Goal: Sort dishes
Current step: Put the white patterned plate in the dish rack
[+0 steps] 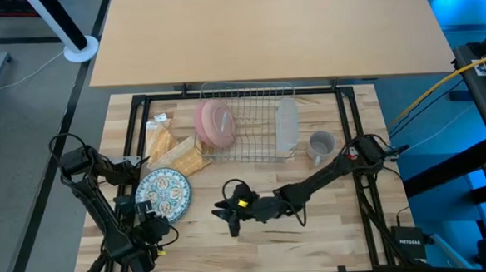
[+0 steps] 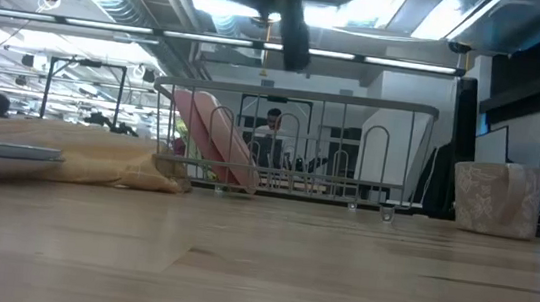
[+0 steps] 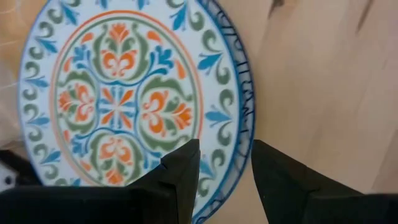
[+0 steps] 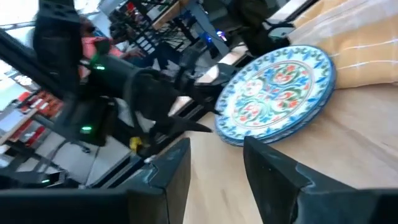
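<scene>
Your landmark is the wire rack (image 1: 246, 123) at the far side of the desk (image 1: 315, 232). Pink plates (image 1: 215, 123) stand on edge in its left end; the grey mug (image 1: 319, 145) sits on the desk just beside the rack's right end. The patterned plate (image 1: 163, 193) lies flat, face up, on the near-left side of the rack, partly beside the yellow cloth (image 1: 173, 152) that spreads off the rack's left end. Your left pincer (image 3: 225, 171) is at the near rim of that plate: in the left wrist view the two fingers stand apart with the rim lined up in the gap between them, and nothing is held. I cannot tell whether either finger is touching the rim. Your right pincer (image 1: 230, 213) hovers over bare desk on the near side of the rack, to the right of the plate, fingers parted and empty, facing the plate in its own wrist view. Judged step: picking up the patterned plate, the pink ones looking already racked and the mug not yet dealt with. Next move, as I read it: slide the left fingers further over the rim, one above and one under, then close. The plate lies flat on the wood, so getting a finger beneath the edge may need a tilt or a nudge.
</scene>
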